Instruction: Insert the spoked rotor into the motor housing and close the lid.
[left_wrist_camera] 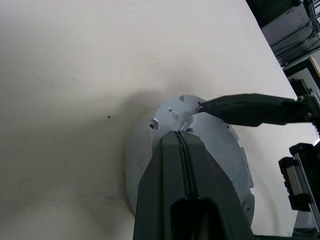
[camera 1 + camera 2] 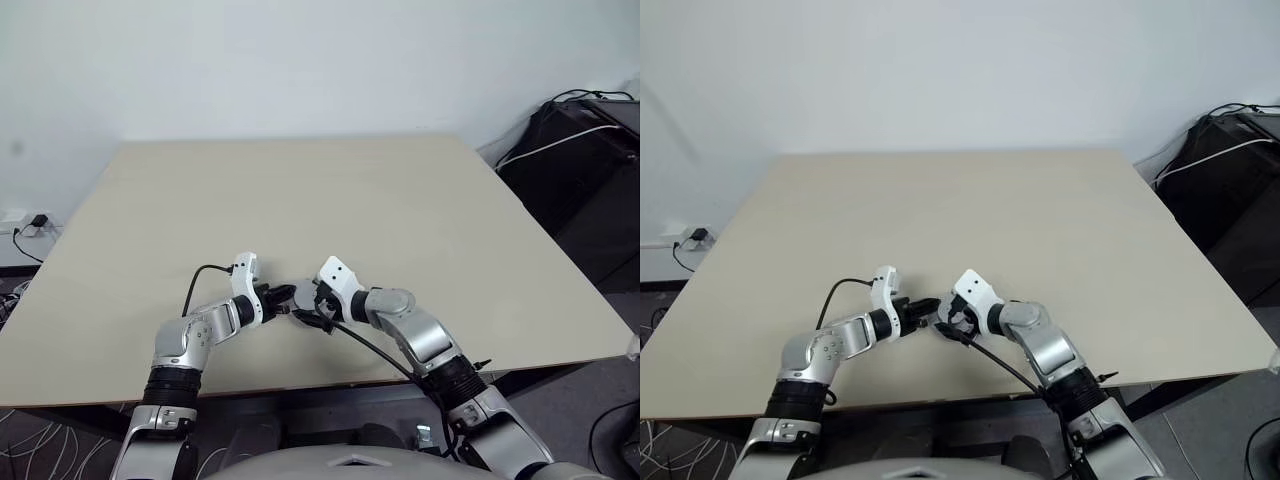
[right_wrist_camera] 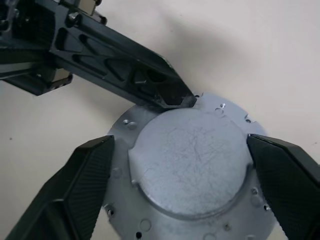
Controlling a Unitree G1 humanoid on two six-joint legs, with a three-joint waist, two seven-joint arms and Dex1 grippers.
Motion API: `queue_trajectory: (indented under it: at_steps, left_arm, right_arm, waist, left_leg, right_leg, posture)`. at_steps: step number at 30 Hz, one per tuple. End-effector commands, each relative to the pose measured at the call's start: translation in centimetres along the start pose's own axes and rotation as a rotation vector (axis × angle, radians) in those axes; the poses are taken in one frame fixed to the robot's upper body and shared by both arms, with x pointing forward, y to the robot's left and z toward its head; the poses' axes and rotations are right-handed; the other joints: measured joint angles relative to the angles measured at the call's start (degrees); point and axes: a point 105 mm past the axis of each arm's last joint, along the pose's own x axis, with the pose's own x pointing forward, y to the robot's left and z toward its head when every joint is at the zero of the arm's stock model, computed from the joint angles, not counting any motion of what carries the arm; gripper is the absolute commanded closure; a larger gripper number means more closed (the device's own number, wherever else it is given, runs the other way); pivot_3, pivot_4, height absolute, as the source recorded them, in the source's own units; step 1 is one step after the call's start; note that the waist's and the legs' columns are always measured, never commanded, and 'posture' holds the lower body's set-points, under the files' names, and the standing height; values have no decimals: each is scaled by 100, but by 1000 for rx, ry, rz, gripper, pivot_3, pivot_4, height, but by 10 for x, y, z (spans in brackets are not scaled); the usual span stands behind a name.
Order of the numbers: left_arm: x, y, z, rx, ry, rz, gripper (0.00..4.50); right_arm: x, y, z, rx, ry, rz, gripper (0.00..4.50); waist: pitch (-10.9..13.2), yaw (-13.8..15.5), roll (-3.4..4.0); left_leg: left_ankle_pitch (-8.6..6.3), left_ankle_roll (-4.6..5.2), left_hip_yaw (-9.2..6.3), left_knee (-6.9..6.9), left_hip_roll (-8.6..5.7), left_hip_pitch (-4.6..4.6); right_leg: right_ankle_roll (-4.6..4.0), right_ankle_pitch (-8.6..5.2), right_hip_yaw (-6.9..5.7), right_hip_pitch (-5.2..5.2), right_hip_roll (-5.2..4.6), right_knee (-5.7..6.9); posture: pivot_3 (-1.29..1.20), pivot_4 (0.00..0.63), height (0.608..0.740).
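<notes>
Right wrist view: the lid, plain face up, lies flat on the motor housing, the right gripper spread wide astride it, the closed left gripper touching its rim; closing appears nearly finished.

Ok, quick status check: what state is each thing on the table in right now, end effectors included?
lid: lying flat on the motor housing, raised plain round face up.
left end effector: shut, tips resting on the lid's top.
right end effector: open, one finger either side of the lid, not clamped on it.
</notes>
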Motion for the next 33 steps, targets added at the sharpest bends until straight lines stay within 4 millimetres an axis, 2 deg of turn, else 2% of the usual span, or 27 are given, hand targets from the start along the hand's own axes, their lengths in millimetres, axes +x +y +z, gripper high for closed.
queue_trajectory:
  at_steps: [1, 4, 8, 13, 16, 18, 23, 27, 33]
  left_arm:
    - [4, -4, -12, -8, 57, -8, 4500]
    - [3, -5, -12, -9, 53, -13, 4500]
    - [2, -6, -13, -9, 52, -16, 4500]
    - [2, -6, -14, -6, 52, -19, 4500]
    - [2, -6, -14, -6, 53, -21, 4500]
    - [2, -6, -15, -7, 53, -21, 4500]
    - [2, -7, -17, -12, 50, -22, 4500]
    - [1, -7, -17, -15, 47, -21, 4500]
    - [0, -7, -16, -18, 38, -19, 4500]
  right_arm:
    - [-8, -2, -2, 28, 0, 0, 25]
    - [-24, -5, 13, 21, -79, -22, 25]
    - [-48, -11, 22, 41, -153, -76, 25]
    - [-62, -18, 3, 185, -167, -168, 25]
    - [-60, -29, -14, 432, -182, -273, 25]
    - [-55, -27, -19, 590, -212, -283, 25]
    - [-44, -18, -15, 882, -296, -215, 25]
    - [-37, -16, -12, 1025, -321, -172, 25]
    - [-28, -10, -11, 1113, -301, -113, 25]
  waist:
    - [1, 0, -1]
    - [5, 14, -5]
    - [11, 16, -8]
    - [13, 23, -12]
    - [15, 14, -12]
    - [14, 10, -8]
    - [16, 13, -4]
    - [17, 11, -2]
    - [13, -15, 10]
  left_leg:
    - [0, 0, 0, 0, 0, 0]
    - [-1, 2, 0, -1, 0, -4]
    - [-4, 5, 1, -1, -1, -17]
    - [-4, 5, 0, -5, 0, -19]
    - [-4, 5, 1, -6, 0, -21]
    - [-3, 5, 1, -7, 0, -20]
    - [-4, 5, 1, -10, -2, -25]
    - [-5, 7, 2, -10, -6, -28]
    - [-4, 6, 3, -12, -7, -37]
  right_leg:
    - [0, 0, 0, 0, 0, -1]
    - [0, 0, 0, -2, 0, -4]
    - [0, 0, 1, -15, -1, -9]
    - [0, 0, 1, -19, -1, -10]
    - [0, 0, 2, -20, -1, -12]
    - [0, 0, 2, -21, 0, -8]
    - [0, 0, 2, -24, 0, -11]
    - [0, 0, 3, -27, -2, -12]
    - [1, 0, 4, -44, -2, -7]
  posture:
    - [0, 0, 740]
    - [0, 0, 740]
    - [0, 0, 740]
    - [0, 0, 740]
    - [0, 0, 740]
    - [0, 0, 740]
    - [0, 0, 740]
    - [0, 0, 740]
    - [0, 0, 740]
